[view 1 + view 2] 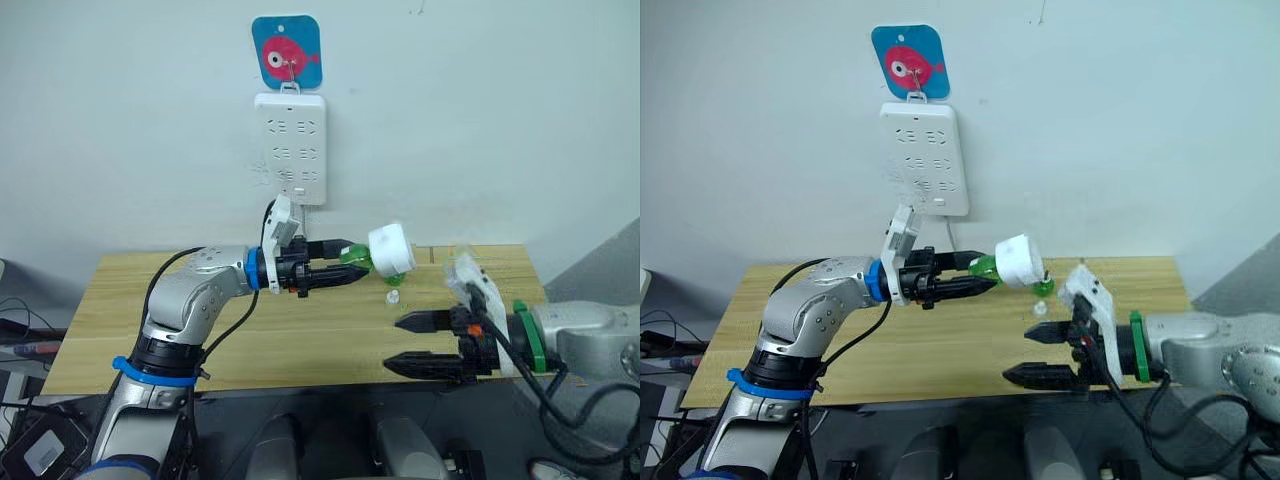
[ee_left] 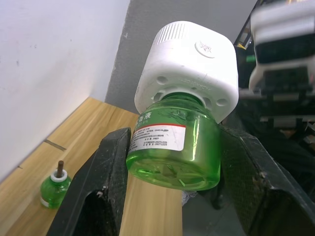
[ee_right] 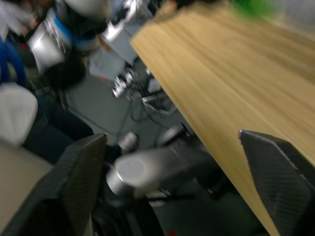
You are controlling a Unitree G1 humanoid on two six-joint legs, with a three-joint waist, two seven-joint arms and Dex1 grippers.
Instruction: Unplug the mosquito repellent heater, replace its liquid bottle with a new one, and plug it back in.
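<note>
Holding the green liquid bottle (image 2: 172, 147) tight between its 2 black fingers, the left gripper (image 1: 345, 268) keeps it up in the air above the wooden table (image 1: 300, 330). The white mosquito repellent heater (image 1: 391, 249) sits screwed on the end of that bottle, below the white power strip (image 1: 290, 146) on the wall. The bottle has a white label with a red stripe and tiny writing too small to read. A second little green bottle (image 1: 395, 281) stands on the table near the heater. The right gripper (image 1: 405, 343) is open wide at the table's front edge, holding nothing.
</note>
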